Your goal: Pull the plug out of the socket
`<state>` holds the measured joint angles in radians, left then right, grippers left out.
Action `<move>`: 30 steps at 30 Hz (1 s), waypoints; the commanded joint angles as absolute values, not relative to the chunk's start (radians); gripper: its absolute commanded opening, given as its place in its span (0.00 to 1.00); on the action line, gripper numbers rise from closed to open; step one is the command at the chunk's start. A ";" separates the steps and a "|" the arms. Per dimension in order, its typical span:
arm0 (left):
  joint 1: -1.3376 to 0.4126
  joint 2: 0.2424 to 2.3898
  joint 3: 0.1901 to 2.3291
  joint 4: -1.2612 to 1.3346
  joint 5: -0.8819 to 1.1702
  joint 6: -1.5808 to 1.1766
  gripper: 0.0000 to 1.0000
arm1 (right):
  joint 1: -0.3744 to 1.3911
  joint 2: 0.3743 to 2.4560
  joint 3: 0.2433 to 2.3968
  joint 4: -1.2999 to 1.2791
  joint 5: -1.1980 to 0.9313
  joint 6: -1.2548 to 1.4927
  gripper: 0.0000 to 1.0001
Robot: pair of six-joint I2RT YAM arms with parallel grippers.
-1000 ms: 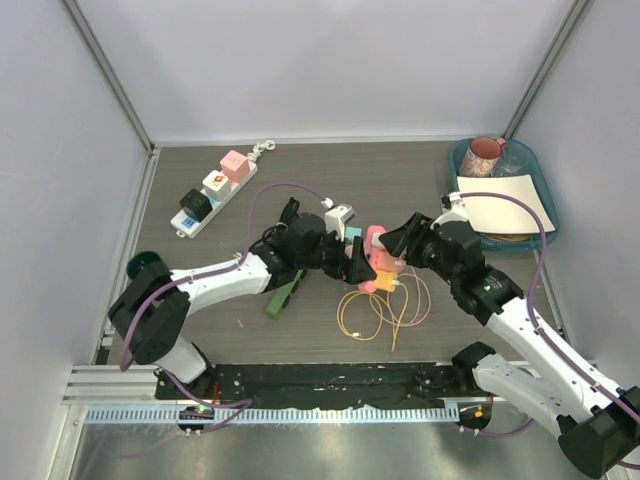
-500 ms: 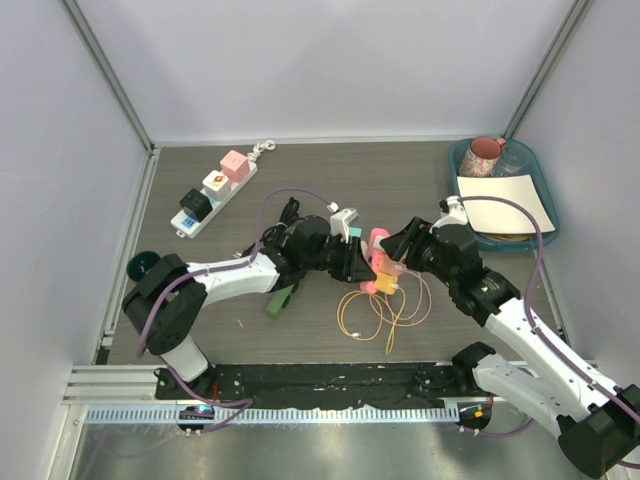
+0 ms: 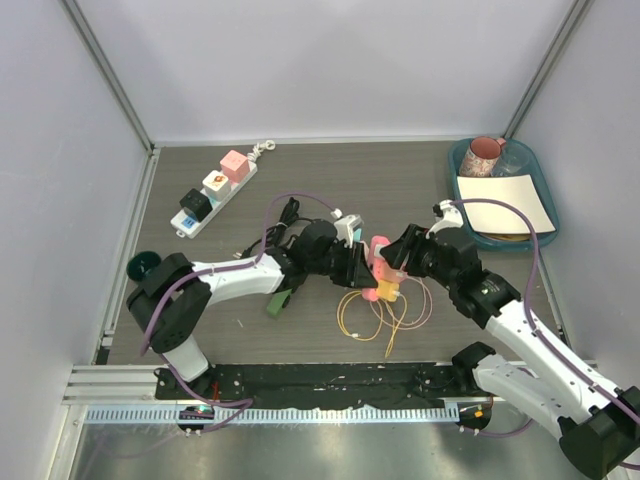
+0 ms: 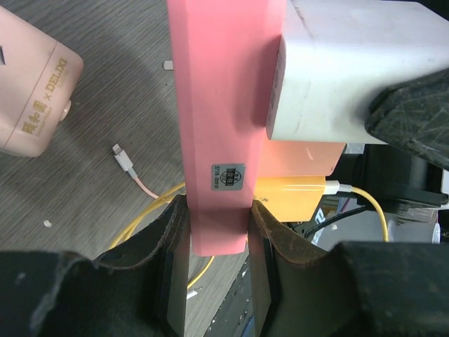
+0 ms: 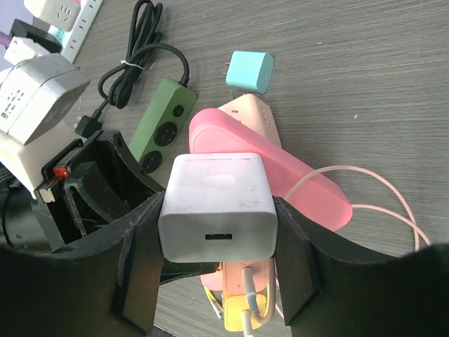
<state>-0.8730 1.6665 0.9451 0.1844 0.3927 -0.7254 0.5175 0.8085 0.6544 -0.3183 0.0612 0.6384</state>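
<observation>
The pink socket strip [image 3: 377,250] [image 4: 224,105] lies lifted at the table's middle between both arms. My left gripper [image 3: 360,268] [image 4: 214,225] is shut on its narrow end, one pad on each side face. A white cube plug [image 4: 344,77] [image 5: 217,203] sits plugged into the socket's face. My right gripper [image 3: 397,262] [image 5: 219,235] is shut on this plug, a finger pressed against each side. Below it a peach plug [image 4: 302,158] and a yellow plug [image 4: 291,196] [image 5: 238,316] with cables are also in the strip [image 5: 280,175].
A green socket strip [image 3: 283,297] [image 5: 165,126] and a teal plug [image 5: 250,71] lie close by. Yellow cable loops [image 3: 385,315] lie in front. A white power strip [image 3: 210,195] with adapters is at the back left, a teal tray [image 3: 545,195] at the back right.
My left gripper has shut on the end of the pink socket strip. The right gripper has kept its hold on the white plug and shifted slightly.
</observation>
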 commanded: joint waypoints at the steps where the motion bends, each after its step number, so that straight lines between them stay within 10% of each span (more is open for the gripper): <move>1: -0.848 1.675 0.966 0.077 0.298 -0.765 0.00 | 0.526 0.746 0.703 -0.267 0.038 0.551 0.15; 30: -0.830 1.634 0.887 0.023 0.166 -0.738 0.00 | 0.526 0.683 0.804 -0.471 0.123 0.613 0.11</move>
